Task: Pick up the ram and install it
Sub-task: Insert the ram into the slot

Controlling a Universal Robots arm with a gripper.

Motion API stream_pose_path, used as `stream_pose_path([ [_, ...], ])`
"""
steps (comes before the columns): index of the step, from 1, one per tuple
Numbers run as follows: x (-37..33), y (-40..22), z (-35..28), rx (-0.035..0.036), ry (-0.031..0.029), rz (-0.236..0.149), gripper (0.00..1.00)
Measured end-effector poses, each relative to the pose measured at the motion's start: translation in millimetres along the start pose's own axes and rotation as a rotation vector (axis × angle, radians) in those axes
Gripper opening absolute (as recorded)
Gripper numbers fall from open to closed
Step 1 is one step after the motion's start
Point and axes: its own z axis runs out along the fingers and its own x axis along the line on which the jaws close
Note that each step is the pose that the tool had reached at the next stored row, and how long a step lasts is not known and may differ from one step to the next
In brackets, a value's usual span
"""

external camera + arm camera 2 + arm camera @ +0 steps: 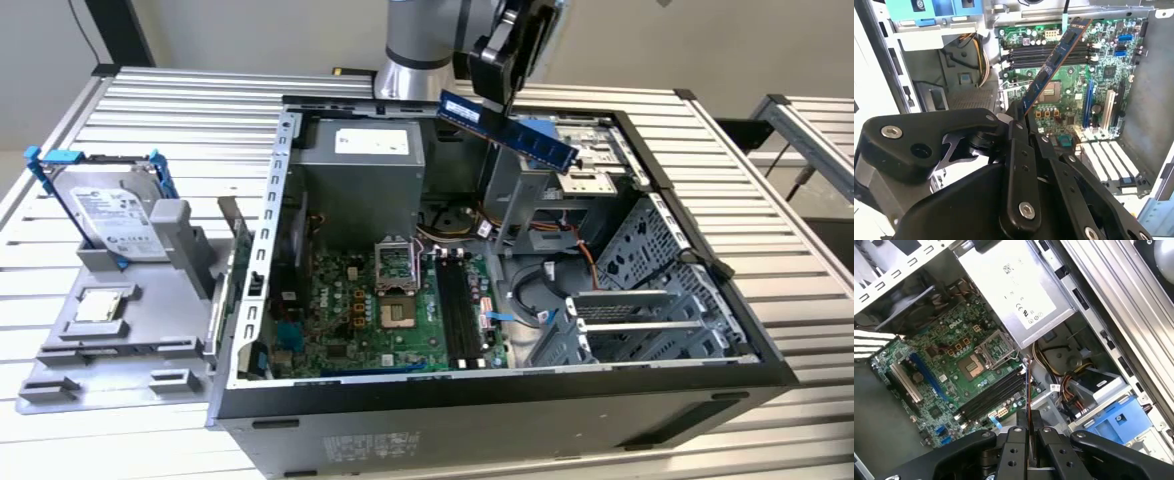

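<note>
Blue-green ram (514,130) pinched by its long edge in pincer (497,98), tilted above computer case (467,400); memory slots (461,300) at its six o'clock, exterior view. We should level and align it first.

Open computer case (481,385); hard drive (114,220) upright on grey stand (134,335).
</note>
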Motion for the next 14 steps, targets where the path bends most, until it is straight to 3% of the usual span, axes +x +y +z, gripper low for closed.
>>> stream_pose_path([
  [6, 0.0, 0.0, 0.0, -0.0002, -0.0006, 0.023, 0.00],
  [14, 0.0, 0.0, 0.1, -0.0010, -0.0033, 0.123, 0.00],
])
